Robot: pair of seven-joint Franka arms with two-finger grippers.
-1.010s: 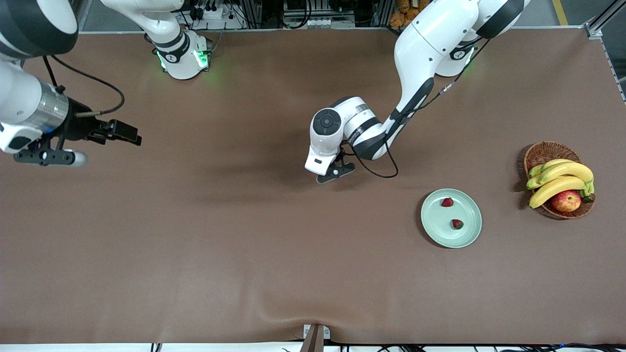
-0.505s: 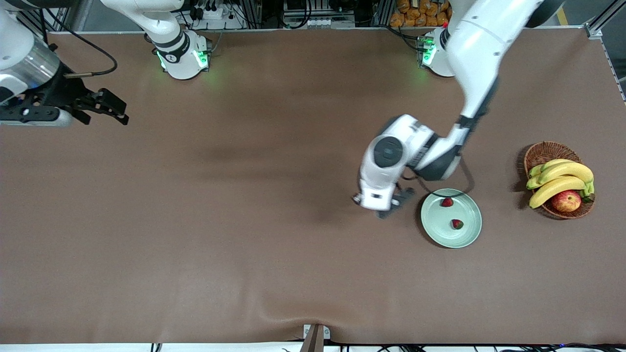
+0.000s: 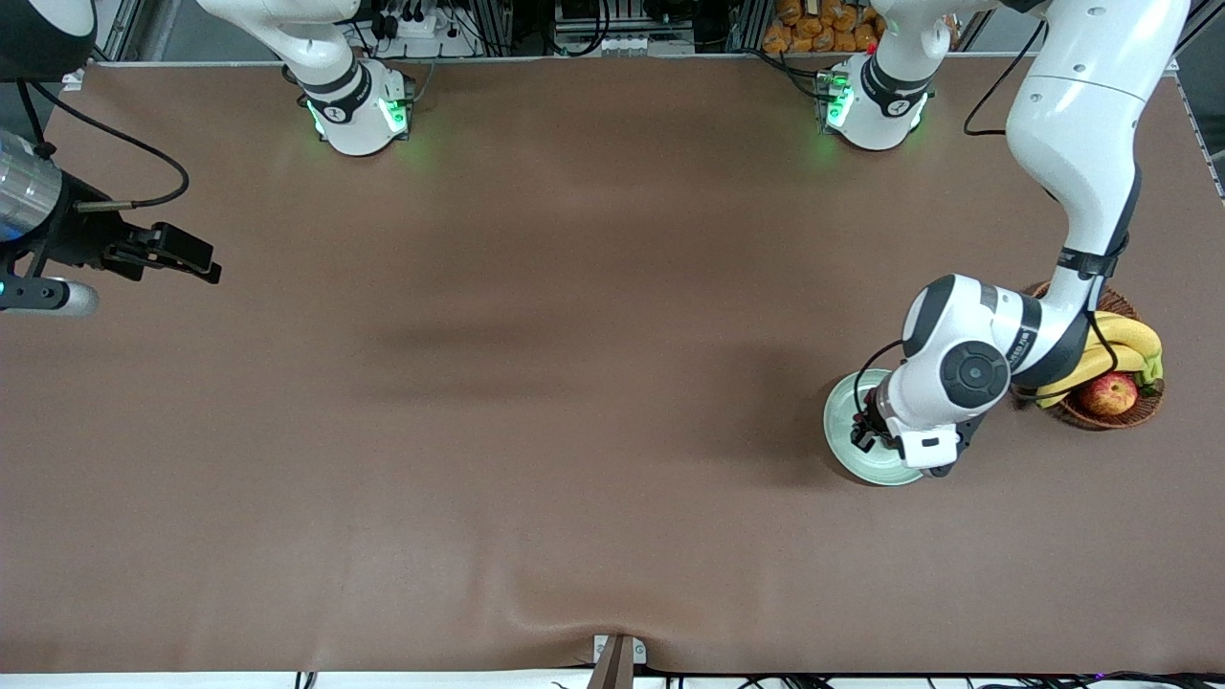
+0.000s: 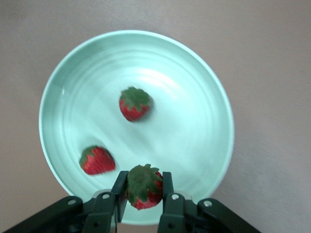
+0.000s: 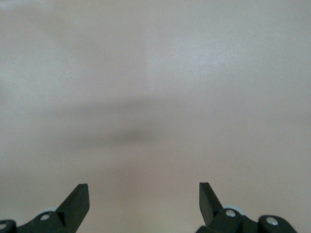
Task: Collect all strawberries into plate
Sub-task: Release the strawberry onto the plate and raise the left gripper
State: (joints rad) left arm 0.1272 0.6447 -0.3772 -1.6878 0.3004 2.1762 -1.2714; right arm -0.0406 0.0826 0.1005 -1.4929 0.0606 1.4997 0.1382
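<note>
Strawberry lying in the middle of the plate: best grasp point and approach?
Judging by its pose, come straight down from above and pinch the red flanks of the middle strawberry just below its green cap. It lies on its side on the plate, which is shallow with a low rim, so a side approach looks blocked. Left gripper already holds the third strawberry above the plate.

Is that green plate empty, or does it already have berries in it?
Not empty. Two strawberries lie in the plate; a third strawberry is pinched in the left claw above its rim.
</note>
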